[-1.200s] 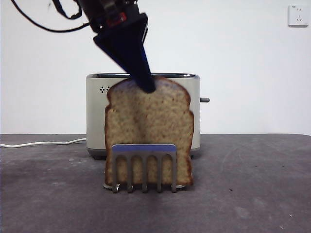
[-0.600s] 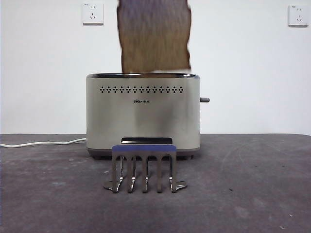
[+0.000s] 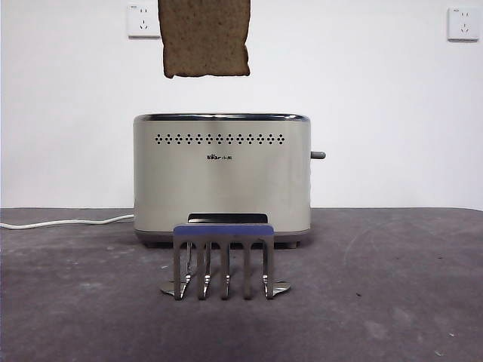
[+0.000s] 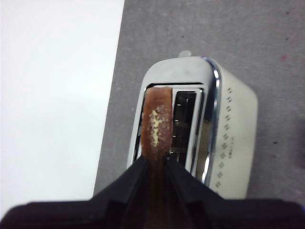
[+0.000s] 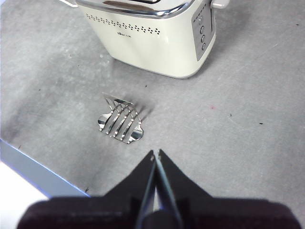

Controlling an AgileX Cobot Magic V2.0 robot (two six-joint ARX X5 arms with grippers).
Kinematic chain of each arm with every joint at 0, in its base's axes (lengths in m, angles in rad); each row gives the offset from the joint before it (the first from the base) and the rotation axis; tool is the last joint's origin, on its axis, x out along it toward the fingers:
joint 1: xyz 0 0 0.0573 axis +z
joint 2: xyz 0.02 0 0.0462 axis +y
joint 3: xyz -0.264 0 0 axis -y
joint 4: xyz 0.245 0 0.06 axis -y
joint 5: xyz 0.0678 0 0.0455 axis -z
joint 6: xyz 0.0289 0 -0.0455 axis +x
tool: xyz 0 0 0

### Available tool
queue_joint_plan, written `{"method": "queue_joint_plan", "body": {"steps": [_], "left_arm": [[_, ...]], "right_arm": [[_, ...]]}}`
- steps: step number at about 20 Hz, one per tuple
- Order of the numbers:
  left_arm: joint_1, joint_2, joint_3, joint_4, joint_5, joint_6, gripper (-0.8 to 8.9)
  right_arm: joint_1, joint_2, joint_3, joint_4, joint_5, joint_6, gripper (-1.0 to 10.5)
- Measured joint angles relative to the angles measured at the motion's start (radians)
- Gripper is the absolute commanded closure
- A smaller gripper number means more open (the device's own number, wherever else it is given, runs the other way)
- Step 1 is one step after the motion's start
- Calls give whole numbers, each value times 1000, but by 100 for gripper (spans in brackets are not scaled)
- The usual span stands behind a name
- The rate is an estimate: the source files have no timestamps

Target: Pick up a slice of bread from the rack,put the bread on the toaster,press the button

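The slice of bread (image 3: 204,38) hangs high above the toaster (image 3: 222,177) in the front view, its top cut off by the picture's edge. My left gripper (image 4: 156,164) is shut on the slice of bread (image 4: 156,126) and holds it edge-on over the toaster's (image 4: 233,138) slots. The rack (image 3: 223,260) stands without bread in front of the toaster. My right gripper (image 5: 156,155) is shut and holds nothing; it hovers above the table near the rack (image 5: 120,121). The toaster's button side (image 5: 201,31) shows in the right wrist view.
A white cord (image 3: 64,222) runs off the toaster's left along the grey table (image 3: 392,302). A lever knob (image 3: 318,155) sticks out at the toaster's right side. Two wall sockets (image 3: 462,23) are on the white wall behind.
The bread was lifted out of the rack by the left gripper, rose above the toaster, and has now moved a little left and higher. The rack stands without bread.
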Motion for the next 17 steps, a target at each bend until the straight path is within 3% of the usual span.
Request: {"method": "queue_joint_plan", "body": {"steps": [3, 17], "left_arm": [[31, 31, 0, 4, 63, 17, 822], [73, 170, 0, 20, 121, 26, 822]], "right_arm": [[0, 5, 0, 0, 0, 0, 958], [0, 27, 0, 0, 0, 0, 958]]}}
